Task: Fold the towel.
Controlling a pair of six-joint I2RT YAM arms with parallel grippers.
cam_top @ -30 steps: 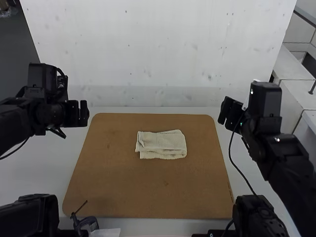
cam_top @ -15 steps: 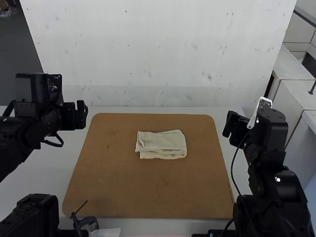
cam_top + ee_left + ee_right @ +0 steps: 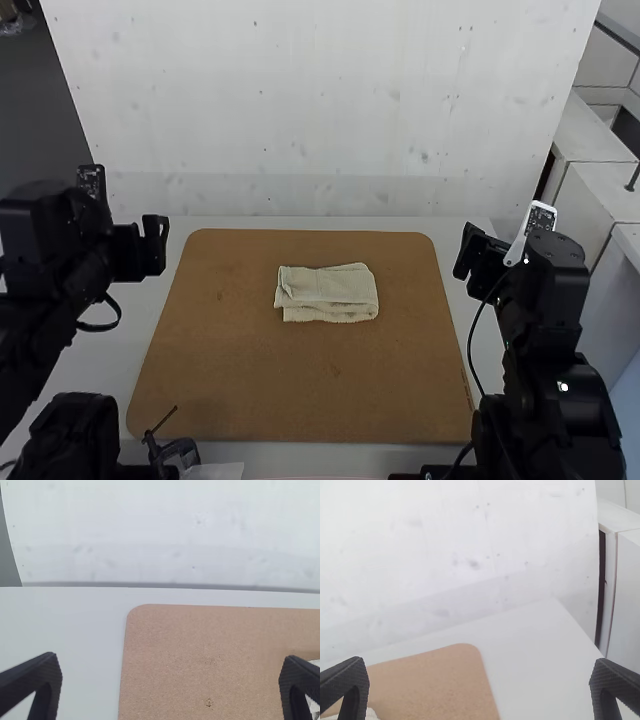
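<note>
Your left gripper (image 3: 154, 245) is hanging outside the brown board's (image 3: 300, 390) far left corner, your right gripper (image 3: 470, 262) outside its far right—both spreading their fingers wide. Board surface is surrounding the towel (image 3: 327, 292), which is lying folded in uneven layers, centred on the board's far half.

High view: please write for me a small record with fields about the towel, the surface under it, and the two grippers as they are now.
towel: light beige, folded in layers into a small, roughly rectangular bundle, edges slightly uneven
towel place: lying on the brown board, about midway between its left and right sides
board: brown, rounded far corners, on a white table
left gripper: fingers apart, off to the towel's left, holding nothing
right gripper: fingers apart, off to the towel's right, holding nothing
task state: towel looks folded
</note>
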